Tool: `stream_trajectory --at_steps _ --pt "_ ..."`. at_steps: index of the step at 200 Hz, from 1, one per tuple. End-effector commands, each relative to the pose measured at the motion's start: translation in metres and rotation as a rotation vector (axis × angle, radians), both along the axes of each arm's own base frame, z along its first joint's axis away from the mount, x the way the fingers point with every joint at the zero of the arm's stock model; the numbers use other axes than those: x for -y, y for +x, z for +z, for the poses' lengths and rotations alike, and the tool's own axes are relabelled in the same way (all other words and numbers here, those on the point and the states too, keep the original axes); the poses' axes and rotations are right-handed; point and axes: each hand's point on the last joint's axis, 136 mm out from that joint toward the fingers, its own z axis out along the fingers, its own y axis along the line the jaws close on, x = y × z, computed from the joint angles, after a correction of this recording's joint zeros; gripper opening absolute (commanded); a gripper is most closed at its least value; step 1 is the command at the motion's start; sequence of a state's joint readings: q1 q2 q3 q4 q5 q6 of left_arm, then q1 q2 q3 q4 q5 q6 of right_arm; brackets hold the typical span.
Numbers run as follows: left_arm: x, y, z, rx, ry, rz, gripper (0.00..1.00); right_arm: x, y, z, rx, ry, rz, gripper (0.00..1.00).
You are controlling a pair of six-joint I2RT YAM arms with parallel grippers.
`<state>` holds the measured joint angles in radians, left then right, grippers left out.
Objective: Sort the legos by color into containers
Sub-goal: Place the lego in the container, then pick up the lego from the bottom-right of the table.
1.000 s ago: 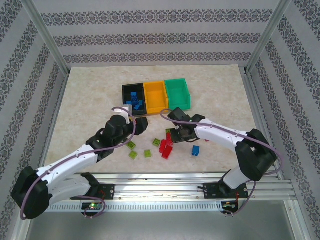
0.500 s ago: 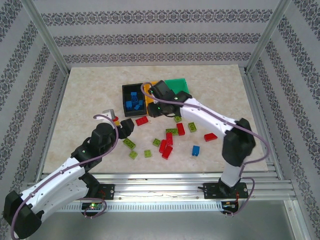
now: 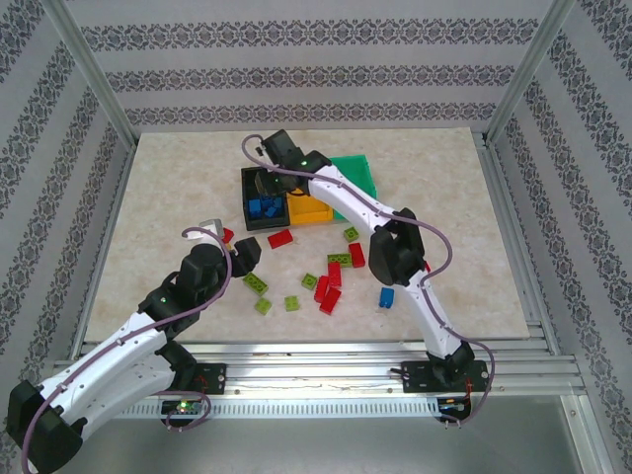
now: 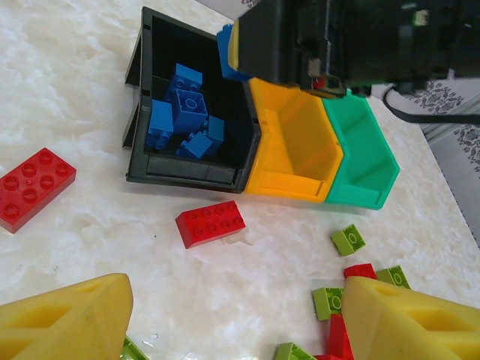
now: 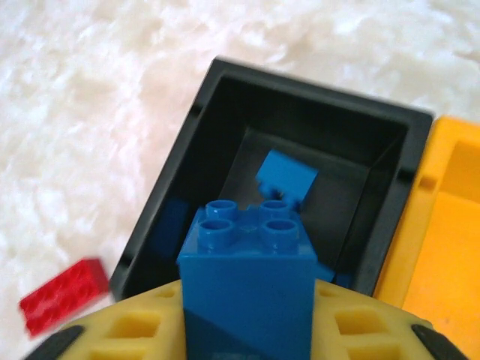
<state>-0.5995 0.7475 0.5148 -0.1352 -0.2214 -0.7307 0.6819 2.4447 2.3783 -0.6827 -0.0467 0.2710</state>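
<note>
My right gripper [image 3: 267, 176] hangs over the back of the black bin [image 3: 265, 224], shut on a blue brick [image 5: 247, 285] that stands studs-up between its yellow pads [image 5: 142, 330]. Several blue bricks [image 4: 184, 120] lie in that bin [image 4: 187, 171]. The orange-yellow bin [image 3: 308, 210] and the green bin [image 3: 359, 174] stand to its right. My left gripper [image 4: 232, 330] is open and well above the table, in front of the bins. A red brick [image 4: 211, 223] lies ahead of it. Red bricks [image 3: 327, 292] and lime green bricks [image 3: 256, 283] are scattered across the table.
A single blue brick [image 3: 386, 296] lies at the right of the pile. Another red brick [image 4: 34, 187] sits left of the black bin. The right arm [image 3: 395, 247] arches over the scattered bricks. Patterned walls and metal posts enclose the table.
My right gripper has swung from the pile up and left to above the black bin, carrying the blue brick. My left gripper has pulled back from the black bin's front.
</note>
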Motion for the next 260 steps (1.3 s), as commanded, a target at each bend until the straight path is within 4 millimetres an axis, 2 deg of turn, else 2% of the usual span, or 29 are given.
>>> stream_trajectory --at_steps 1,24,68,95,120,164,213,233,260 --pt "-0.007 0.0 0.0 -0.004 0.009 0.02 0.74 0.012 0.023 0.012 0.055 -0.012 -0.002 0.45" --pt "-0.007 0.0 0.001 -0.004 0.002 0.021 0.74 0.009 0.016 0.017 0.058 -0.017 0.044 0.56" --pt "-0.003 0.001 0.001 -0.006 -0.013 0.011 0.74 0.01 -0.027 0.039 0.069 0.034 0.125 0.58" --pt "0.0 0.002 0.0 -0.011 -0.02 0.002 0.74 0.024 -0.061 0.049 0.082 0.033 0.141 0.58" --pt "0.003 0.003 -0.003 -0.016 -0.03 -0.008 0.74 0.046 -0.096 0.047 0.067 0.043 0.135 0.58" --pt "0.01 0.009 -0.008 -0.022 -0.038 -0.024 0.74 0.106 -0.161 0.019 -0.026 0.036 0.059 0.57" --pt "0.023 0.019 -0.014 -0.025 -0.051 -0.05 0.74 0.2 -0.233 -0.04 -0.201 -0.048 -0.119 0.57" --pt "0.026 0.023 -0.018 -0.04 -0.038 -0.053 0.74 0.231 -0.255 -0.055 -0.239 -0.067 -0.201 0.58" --pt "0.035 0.029 -0.024 -0.042 -0.055 -0.073 0.74 0.27 -0.274 -0.063 -0.265 -0.12 -0.322 0.62"
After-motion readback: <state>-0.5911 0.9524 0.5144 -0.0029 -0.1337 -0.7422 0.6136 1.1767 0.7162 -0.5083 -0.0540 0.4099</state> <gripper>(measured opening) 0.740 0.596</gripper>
